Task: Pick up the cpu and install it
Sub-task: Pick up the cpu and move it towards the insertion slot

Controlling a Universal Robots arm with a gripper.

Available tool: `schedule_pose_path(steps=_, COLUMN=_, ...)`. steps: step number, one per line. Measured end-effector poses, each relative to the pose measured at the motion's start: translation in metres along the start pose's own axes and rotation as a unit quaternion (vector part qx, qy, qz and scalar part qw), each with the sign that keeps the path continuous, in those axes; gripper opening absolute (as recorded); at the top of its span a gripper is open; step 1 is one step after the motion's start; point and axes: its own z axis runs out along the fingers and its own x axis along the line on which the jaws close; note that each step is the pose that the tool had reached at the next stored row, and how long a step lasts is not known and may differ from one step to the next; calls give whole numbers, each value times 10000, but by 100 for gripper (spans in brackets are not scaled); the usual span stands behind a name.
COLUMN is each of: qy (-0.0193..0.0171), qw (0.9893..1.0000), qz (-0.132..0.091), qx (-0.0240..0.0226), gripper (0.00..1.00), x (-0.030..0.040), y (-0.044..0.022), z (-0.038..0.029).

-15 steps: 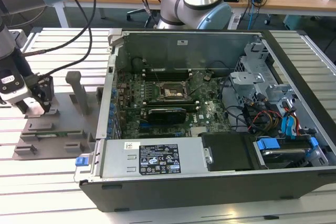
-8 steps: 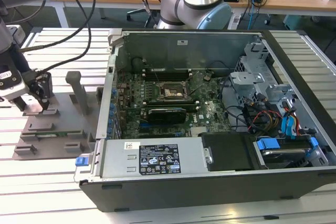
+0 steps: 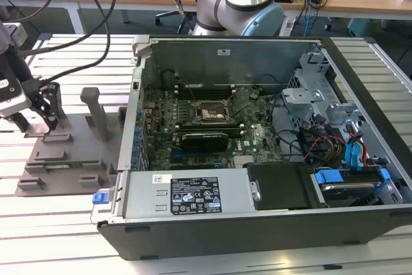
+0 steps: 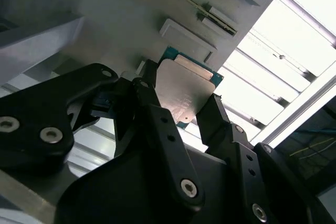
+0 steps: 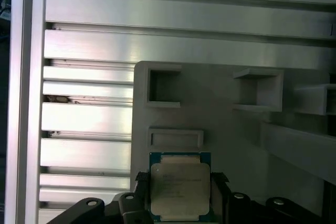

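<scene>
The cpu is a flat square chip with a silvery top and a green rim. It hangs above the grey fixture plate, just beside a small raised block. My gripper has a black finger pressed to each side of the chip, and the second wrist view shows the same hold on the cpu by the gripper. In the exterior view the gripper sits low over the fixture plate at that view's left, outside the open computer case. The black socket frame lies on the motherboard.
A grey upright post stands on the fixture plate close to the gripper. The case wall rises between the plate and the motherboard. A long black card lies just in front of the socket. Cables and drive cages fill the case's right side.
</scene>
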Motion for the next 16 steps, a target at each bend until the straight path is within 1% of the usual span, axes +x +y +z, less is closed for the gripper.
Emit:
schedule_pose_path(steps=4, qy=0, qw=10000, qz=0, qx=0, gripper=55, x=-1, y=-1, z=-51)
schedule_pose_path(steps=5, qy=0, qw=10000, qz=0, qx=0, gripper=55, x=-2, y=-2, z=-75)
schedule_pose_path(steps=16, qy=0, qw=10000, qz=0, qx=0, gripper=55, x=-6, y=-6, z=-245)
